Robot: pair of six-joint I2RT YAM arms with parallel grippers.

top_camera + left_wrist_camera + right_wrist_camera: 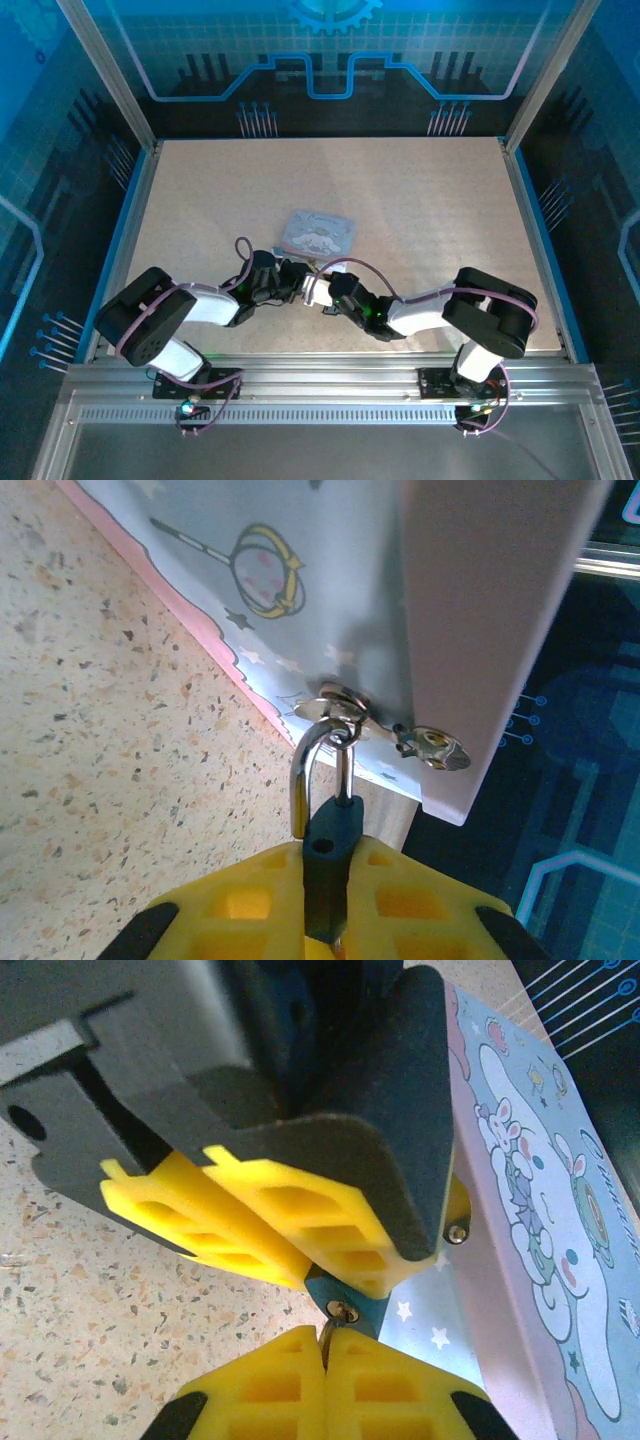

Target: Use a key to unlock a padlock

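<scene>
our left gripper [327,868] pinches the padlock [330,830], which hangs from the latch [340,696] of the box [300,570], to steady it. our right gripper [325,1385], just beside the box, is closed on the key [326,1336], seemingly entering the keyhole [345,1310].

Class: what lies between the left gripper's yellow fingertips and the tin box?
The padlock: its dark body sits in the left gripper, and its silvery shackle reaches to the clasp on the tin box. The left wrist view shows it.

L arm [215,308], R arm [425,318]: we see white links, blk joints.
Cables [365,267]: purple, looped on each.
L gripper [325,880], R gripper [325,1370]: yellow ribbed fingers [260,1390], dk grey shells.
</scene>
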